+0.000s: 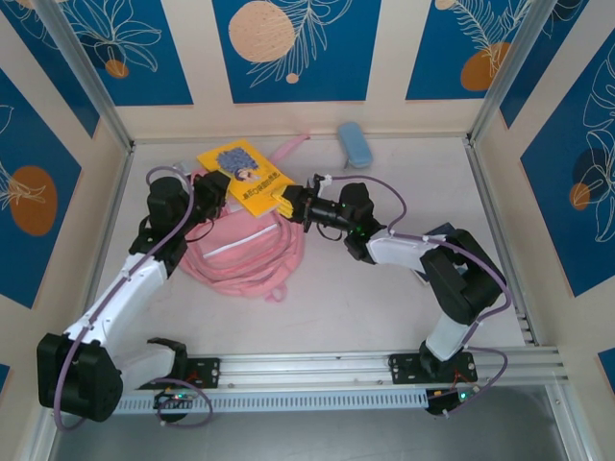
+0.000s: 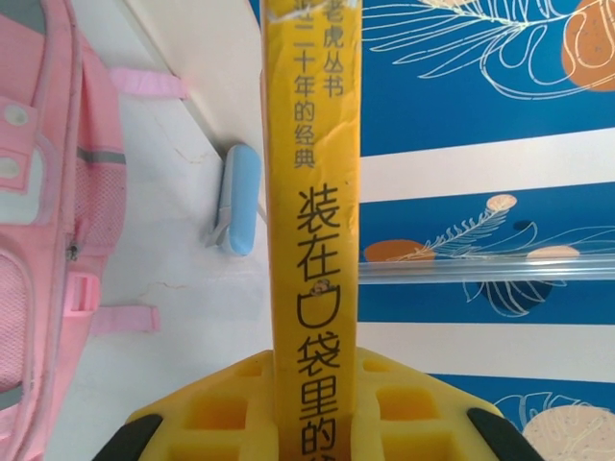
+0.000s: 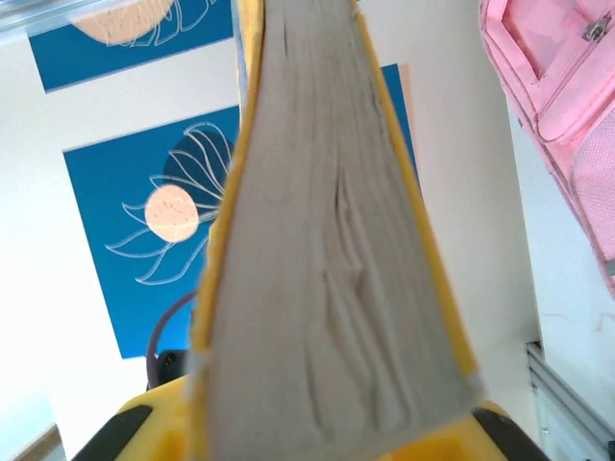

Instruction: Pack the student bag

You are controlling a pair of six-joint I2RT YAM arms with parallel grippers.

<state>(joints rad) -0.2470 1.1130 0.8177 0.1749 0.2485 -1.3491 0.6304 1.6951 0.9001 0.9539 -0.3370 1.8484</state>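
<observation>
A yellow book (image 1: 245,173) with a cartoon cover hangs flat over the back of the student bag (image 1: 245,254), a soft pink backpack lying crumpled on the table. My left gripper (image 1: 216,189) is shut on the book's left edge. In the left wrist view the book's spine (image 2: 312,192) with black characters runs up between the yellow fingers (image 2: 202,418). My right gripper (image 1: 284,204) is shut on the book's near right corner. The right wrist view has the book's grey page edges (image 3: 327,269) wedged between the jaws, with the pink bag (image 3: 567,96) at the right.
A light-blue pencil case (image 1: 355,143) lies near the back wall, right of the book, and turns up as well in the left wrist view (image 2: 240,197). A pink strap (image 1: 293,146) trails toward the back wall. Metal frame posts stand at both back corners.
</observation>
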